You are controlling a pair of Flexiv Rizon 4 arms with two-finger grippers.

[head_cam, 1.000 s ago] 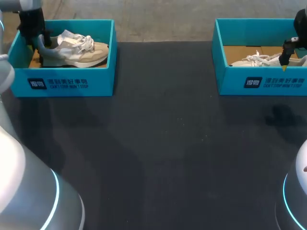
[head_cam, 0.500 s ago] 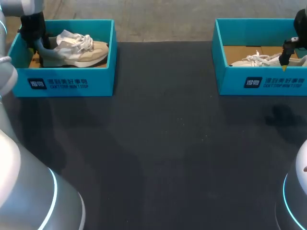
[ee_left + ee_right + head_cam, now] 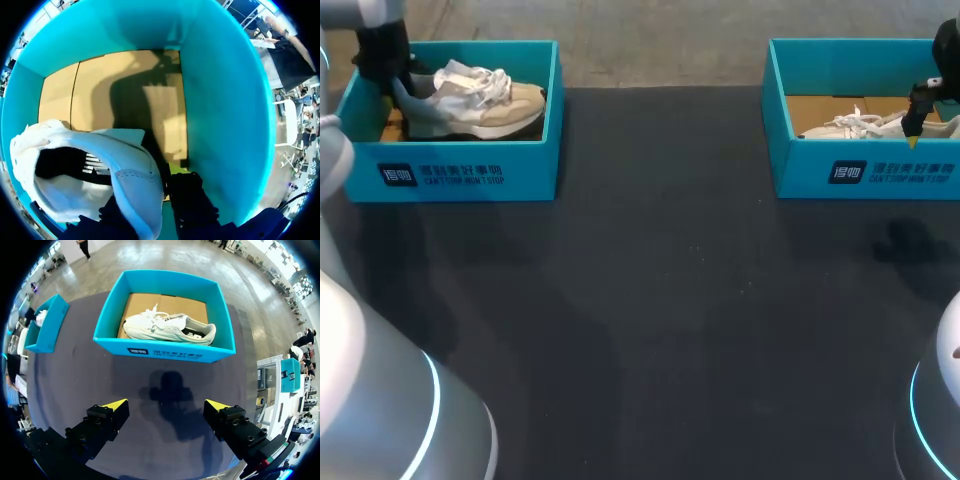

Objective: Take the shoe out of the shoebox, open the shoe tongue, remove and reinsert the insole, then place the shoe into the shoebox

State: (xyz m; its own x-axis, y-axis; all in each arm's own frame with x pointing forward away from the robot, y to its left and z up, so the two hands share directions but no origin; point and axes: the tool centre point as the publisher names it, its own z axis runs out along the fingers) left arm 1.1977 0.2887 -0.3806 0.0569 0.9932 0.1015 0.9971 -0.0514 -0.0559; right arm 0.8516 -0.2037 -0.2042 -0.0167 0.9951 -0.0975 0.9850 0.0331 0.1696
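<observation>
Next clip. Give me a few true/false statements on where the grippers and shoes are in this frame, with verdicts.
1. The left gripper is shut on the heel of the left shoe, within the left box. True.
2. The right gripper holds the right shoe. False: it is open and empty, over the table in front of the right box.
3. The right box is empty. False: the right shoe lies in it.
4. Neither shoe lies on the table. True.

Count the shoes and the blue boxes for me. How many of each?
Shoes: 2, the left shoe and the right shoe.
Teal shoeboxes: 2, the left shoebox and the right shoebox.
Total: 4 things.
</observation>
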